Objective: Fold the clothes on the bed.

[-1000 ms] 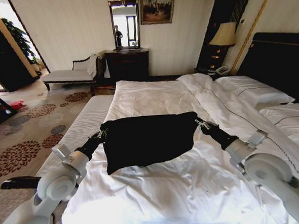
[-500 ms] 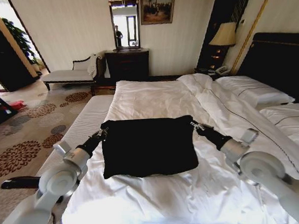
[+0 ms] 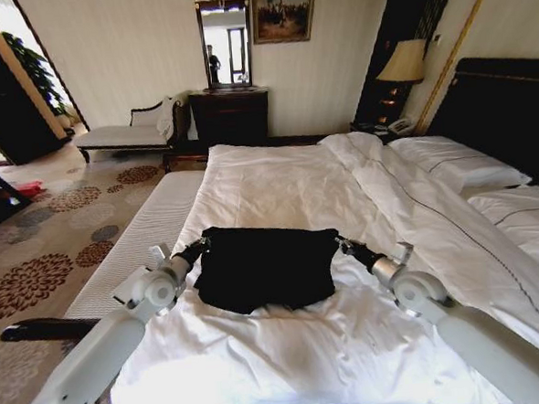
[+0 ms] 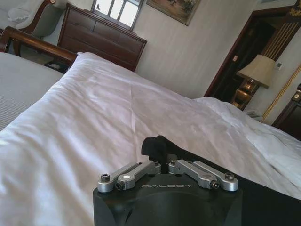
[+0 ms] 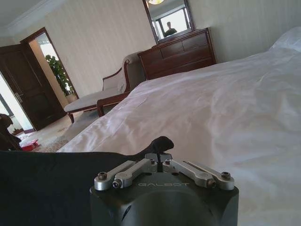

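Your left claw [image 3: 199,249] and right claw [image 3: 342,244] each pinch a far corner of the T-shirt [image 3: 266,266], stretching its edge taut over the bed [image 3: 277,179] so the fold lies straight.

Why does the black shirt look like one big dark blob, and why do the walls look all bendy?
In the head view the black T-shirt soaks up light, so its folds barely show against the bright white bed; the wide lens curves the walls at the edges. In the left wrist view the left gripper pinches dark cloth; in the right wrist view the right gripper does too, sunlit duvet glowing behind.
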Controlling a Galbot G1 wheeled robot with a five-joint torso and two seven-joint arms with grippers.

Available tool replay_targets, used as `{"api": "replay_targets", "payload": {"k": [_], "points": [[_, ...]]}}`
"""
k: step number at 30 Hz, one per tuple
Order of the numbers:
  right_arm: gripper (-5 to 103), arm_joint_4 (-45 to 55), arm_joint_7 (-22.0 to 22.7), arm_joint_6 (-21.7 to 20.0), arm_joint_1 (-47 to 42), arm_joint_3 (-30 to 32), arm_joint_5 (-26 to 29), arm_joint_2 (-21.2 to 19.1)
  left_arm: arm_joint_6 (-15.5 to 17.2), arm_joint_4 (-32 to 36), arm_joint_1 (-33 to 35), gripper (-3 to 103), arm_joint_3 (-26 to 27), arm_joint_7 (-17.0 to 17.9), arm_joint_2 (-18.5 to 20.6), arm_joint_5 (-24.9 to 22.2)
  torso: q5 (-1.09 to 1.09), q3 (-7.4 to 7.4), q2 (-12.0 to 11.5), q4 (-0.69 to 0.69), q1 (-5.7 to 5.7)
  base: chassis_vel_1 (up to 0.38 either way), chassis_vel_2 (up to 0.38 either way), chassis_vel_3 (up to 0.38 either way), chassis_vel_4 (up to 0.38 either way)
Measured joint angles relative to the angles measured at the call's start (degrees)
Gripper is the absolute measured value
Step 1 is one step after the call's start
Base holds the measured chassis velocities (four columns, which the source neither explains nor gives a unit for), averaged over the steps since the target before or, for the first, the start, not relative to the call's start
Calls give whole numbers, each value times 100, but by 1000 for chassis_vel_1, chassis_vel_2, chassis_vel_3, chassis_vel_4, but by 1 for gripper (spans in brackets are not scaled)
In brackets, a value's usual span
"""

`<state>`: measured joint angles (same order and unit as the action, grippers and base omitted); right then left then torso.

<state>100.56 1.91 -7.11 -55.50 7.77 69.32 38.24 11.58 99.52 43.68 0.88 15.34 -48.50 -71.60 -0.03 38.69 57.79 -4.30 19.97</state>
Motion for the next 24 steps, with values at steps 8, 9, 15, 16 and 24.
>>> {"api": "replay_targets", "payload": {"k": [8, 9, 15, 16, 24], "points": [[0, -968, -195, 139, 795, -698, -206, 344, -193, -931, -477, 2, -228, -415, -401, 268, 1, 0, 0, -1, 1, 0, 0, 0, 0], [0, -973, -221, 153, 766, -684, -239, 345, -217, -931, -456, 2, -213, -449, -397, 287, 1, -1, 0, -2, 1, 0, 0, 0, 0], [0, -659, -423, 406, 190, -371, -850, 394, -456, -648, 107, 2, 46, -641, -310, 539, 3, -2, 0, -2, -2, 0, 0, 0, 0], [0, -570, -481, 494, 34, -275, -1021, 405, -506, -567, 268, 2, 118, -683, -302, 611, 1, -2, 0, 0, -2, 0, 0, 0, 0], [0, -378, -837, 1247, -705, 121, -2314, 525, -968, -371, 1119, 2, 454, -990, -265, 1207, 2, -2, 0, 0, -2, 0, 0, 0, 0]]}}
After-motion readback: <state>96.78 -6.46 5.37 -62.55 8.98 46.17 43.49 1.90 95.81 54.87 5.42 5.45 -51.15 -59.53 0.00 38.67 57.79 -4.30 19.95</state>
